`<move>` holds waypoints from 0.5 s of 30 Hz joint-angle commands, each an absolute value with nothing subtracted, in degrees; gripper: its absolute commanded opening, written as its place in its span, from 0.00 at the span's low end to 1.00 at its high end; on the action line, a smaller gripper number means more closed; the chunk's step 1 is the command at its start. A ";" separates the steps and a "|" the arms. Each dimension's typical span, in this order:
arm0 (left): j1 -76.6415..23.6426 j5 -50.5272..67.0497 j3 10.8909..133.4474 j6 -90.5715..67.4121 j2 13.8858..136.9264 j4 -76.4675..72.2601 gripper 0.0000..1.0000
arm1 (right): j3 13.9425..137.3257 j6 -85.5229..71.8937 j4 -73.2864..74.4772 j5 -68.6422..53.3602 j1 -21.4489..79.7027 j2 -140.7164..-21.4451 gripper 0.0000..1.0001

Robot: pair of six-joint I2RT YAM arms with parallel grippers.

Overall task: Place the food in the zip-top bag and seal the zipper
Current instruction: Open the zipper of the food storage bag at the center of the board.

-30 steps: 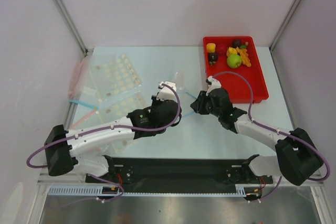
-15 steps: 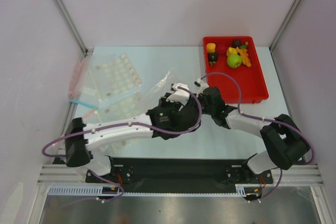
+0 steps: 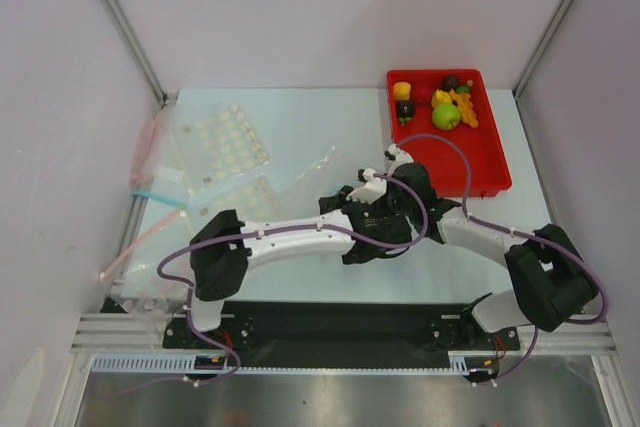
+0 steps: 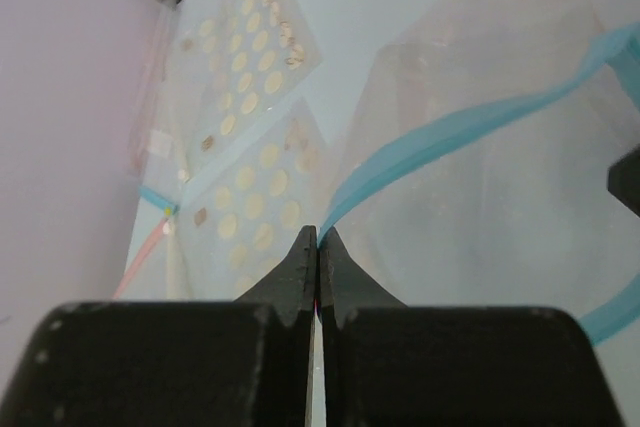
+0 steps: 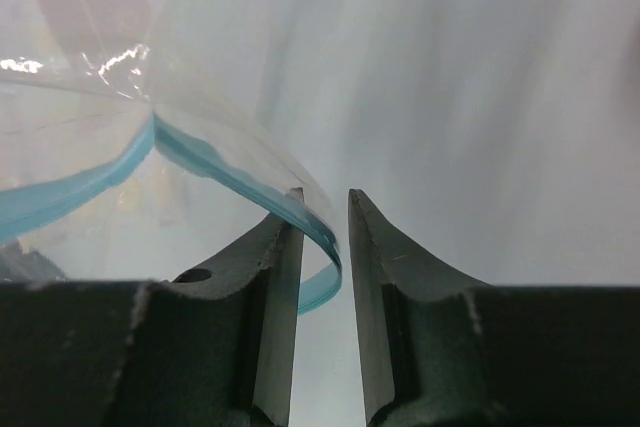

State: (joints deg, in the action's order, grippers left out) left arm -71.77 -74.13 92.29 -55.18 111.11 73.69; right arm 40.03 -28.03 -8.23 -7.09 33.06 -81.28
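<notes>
The left gripper (image 4: 318, 237) is clamping the zipper (image 4: 470, 127), whose strip is running right between the parted jaws of the right gripper (image 5: 325, 199).

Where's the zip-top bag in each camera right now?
Top external: zip-top bag, crumpled, mid-table beside the dotted sheets.
Left wrist: bag fills the right half.
Right wrist: bag at upper left.
Shared landmark: its light-blue zipper, seen in both wrist views.

Colours in my reach
Clear zip-top bag (image 4: 500, 227), light-blue zipper (image 4: 470, 127); red tray (image 3: 490, 162); clear sheets (image 4: 250, 97) dotted cream; my right gripper (image 5: 323, 195) black.
</notes>
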 commanded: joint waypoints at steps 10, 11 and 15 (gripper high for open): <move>-61.00 -32.98 69.96 -23.29 83.77 31.38 0.00 | 41.83 -28.30 -8.53 -7.38 32.17 -81.12 0.29; -60.39 -30.87 69.70 -23.55 82.72 31.29 0.00 | 42.01 -28.21 -8.70 -7.64 32.17 -81.65 0.29; -60.21 -22.09 70.05 -25.49 82.53 30.41 0.00 | 43.77 -27.78 -8.88 -9.67 32.52 -84.46 0.25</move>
